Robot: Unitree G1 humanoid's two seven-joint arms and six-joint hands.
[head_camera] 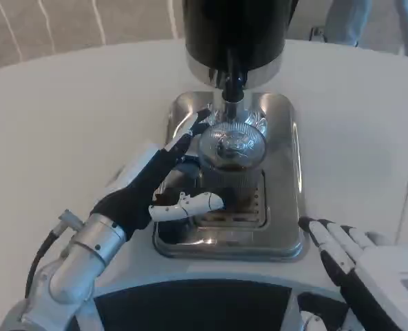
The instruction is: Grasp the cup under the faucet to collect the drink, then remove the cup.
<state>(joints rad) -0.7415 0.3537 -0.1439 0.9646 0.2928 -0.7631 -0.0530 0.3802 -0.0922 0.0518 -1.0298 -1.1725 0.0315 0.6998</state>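
Glass walls of the cup [230,165] show dark liquid inside, so collection of the drink appears to be under way or near complete; the fill level cannot be read exactly. The cup stands upright on the steel drip tray [290,172], directly below the faucet [231,86] of the black dispenser [235,31], over the slotted grate. The left hand [159,186] is at the cup's left side, with fingers reaching round the wall and the thumb lying across its lower front; contact looks made, but the hand is judged to be still open, not yet gripping the cup. The right hand [345,252] is raised above the white bench [73,117] just right of the tray, fingers extended and apart, holding nothing. Remaining work: confirm the fill, then grip and lift or slide the cup clear of the faucet and tray.
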